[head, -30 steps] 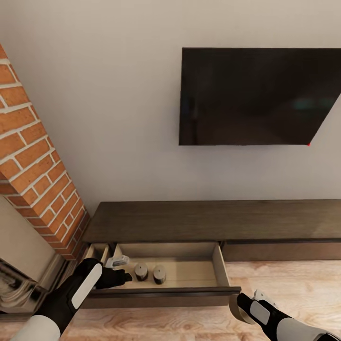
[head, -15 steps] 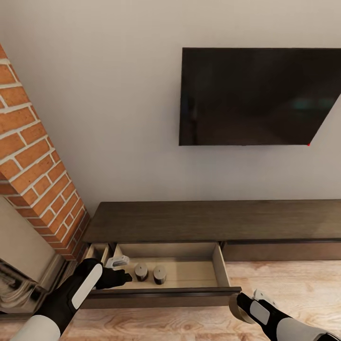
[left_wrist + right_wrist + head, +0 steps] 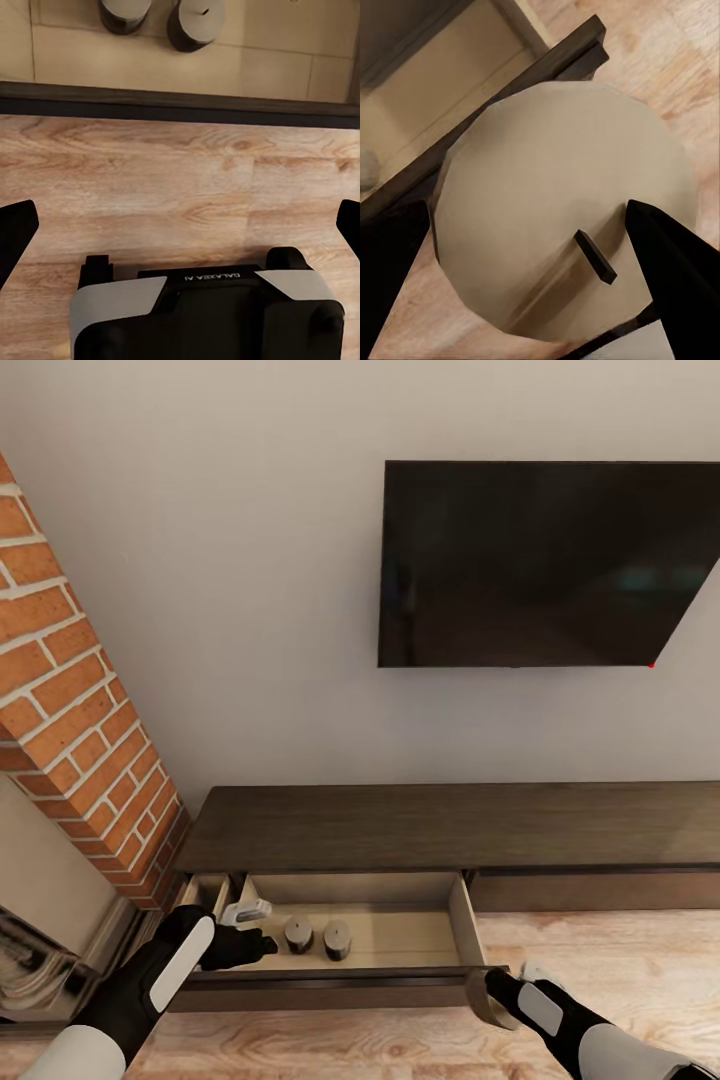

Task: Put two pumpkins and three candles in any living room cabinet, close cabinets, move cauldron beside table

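A: Where are the candles?

B: 2 candles [image 3: 298, 933] [image 3: 337, 939] stand side by side, close but apart, on the floor of the open drawer [image 3: 465, 920] of the long dark-brown cabinet [image 3: 440, 825] under the wall-mounted TV [image 3: 540, 565]. The left wrist view catches their lower parts just past the dark drawer front [image 3: 180, 105].

A: And the 3rd candle?

B: The right gripper [image 3: 495, 992] has it. In the right wrist view the 3rd candle [image 3: 562, 225], a pale beige disc with a short dark wick, has the left black finger at its edge and the right one reaching in over its top face. In the head view it hangs at the right front corner of the drawer, over the front edge.

A: The left gripper?

B: The left gripper [image 3: 262, 938] hovers over the drawer's left end, beside the 2 candles. Its fingertips [image 3: 15, 225] stand far apart at the edges of the wrist view, nothing between them but wood floor [image 3: 180, 187].

A: Anything else?

B: A brick column [image 3: 70, 690] rises left of the cabinet.
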